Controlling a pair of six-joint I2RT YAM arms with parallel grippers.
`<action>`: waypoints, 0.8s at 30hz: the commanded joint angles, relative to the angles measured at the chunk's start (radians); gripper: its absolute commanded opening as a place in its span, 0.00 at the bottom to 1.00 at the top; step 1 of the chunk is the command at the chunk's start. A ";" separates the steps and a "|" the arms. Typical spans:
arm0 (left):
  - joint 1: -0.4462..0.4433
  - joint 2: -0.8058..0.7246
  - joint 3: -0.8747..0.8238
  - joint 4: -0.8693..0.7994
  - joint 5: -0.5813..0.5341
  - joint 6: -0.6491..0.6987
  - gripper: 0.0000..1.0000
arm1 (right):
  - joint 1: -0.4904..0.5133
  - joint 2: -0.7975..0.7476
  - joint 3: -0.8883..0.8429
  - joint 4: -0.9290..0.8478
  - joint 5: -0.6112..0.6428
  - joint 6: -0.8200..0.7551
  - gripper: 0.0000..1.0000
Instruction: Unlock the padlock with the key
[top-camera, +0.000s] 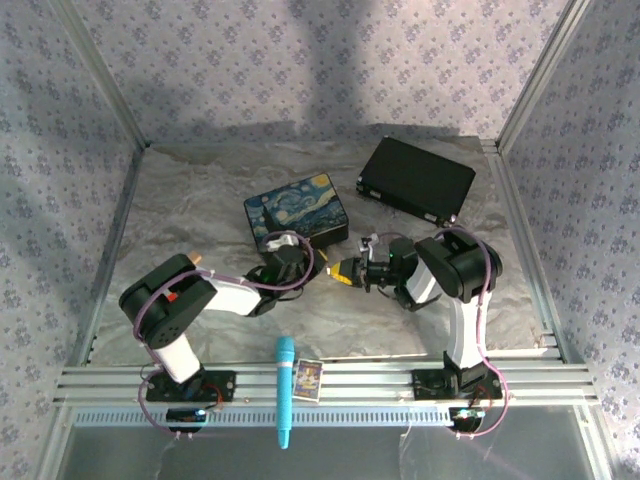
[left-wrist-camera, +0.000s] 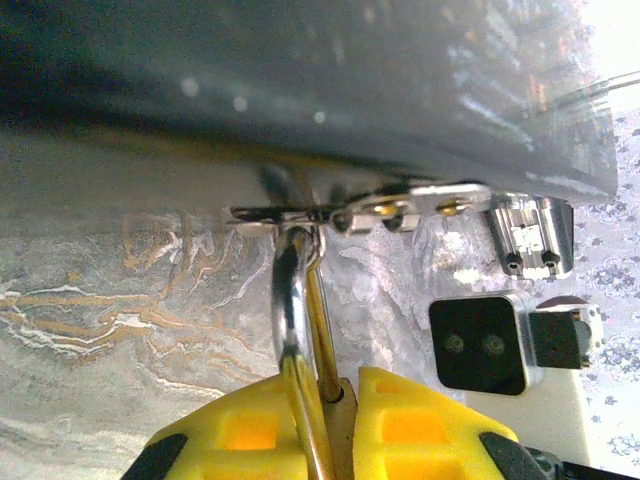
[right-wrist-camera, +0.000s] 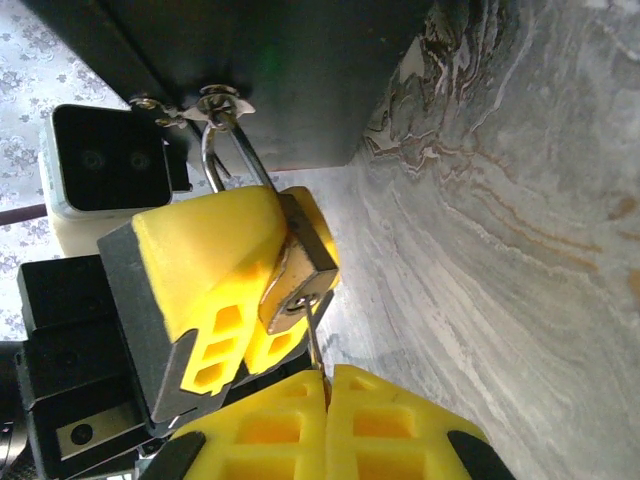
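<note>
My right hand (right-wrist-camera: 328, 388) is pinched shut on the key (right-wrist-camera: 315, 345), whose thin blade runs up into the bottom of the padlock (right-wrist-camera: 300, 265); my left hand (left-wrist-camera: 335, 400) is clamped across the brass body; the shackle (left-wrist-camera: 288, 295) hooks through the hasp (left-wrist-camera: 300, 213) of the starry-night tin (top-camera: 298, 210), which sits on the silvery surface (top-camera: 190, 210). I judge the turn comes next; I'd rotate the right wrist about the key's own axis, with no sideways load on so thin a blade, while the left braces the body. Count: one padlock; one key; one tin; one black case (top-camera: 415, 178); one cyan pen (top-camera: 285, 390); two hands.
</note>
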 joint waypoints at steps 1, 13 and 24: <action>-0.020 -0.001 -0.010 -0.011 0.192 -0.110 0.00 | -0.005 0.024 0.062 0.053 0.004 -0.009 0.00; -0.014 -0.017 -0.005 -0.051 0.197 -0.114 0.00 | -0.052 0.039 0.046 0.053 -0.023 -0.018 0.00; -0.011 0.000 0.005 -0.031 0.214 -0.127 0.00 | -0.056 0.051 0.054 0.053 -0.028 -0.022 0.00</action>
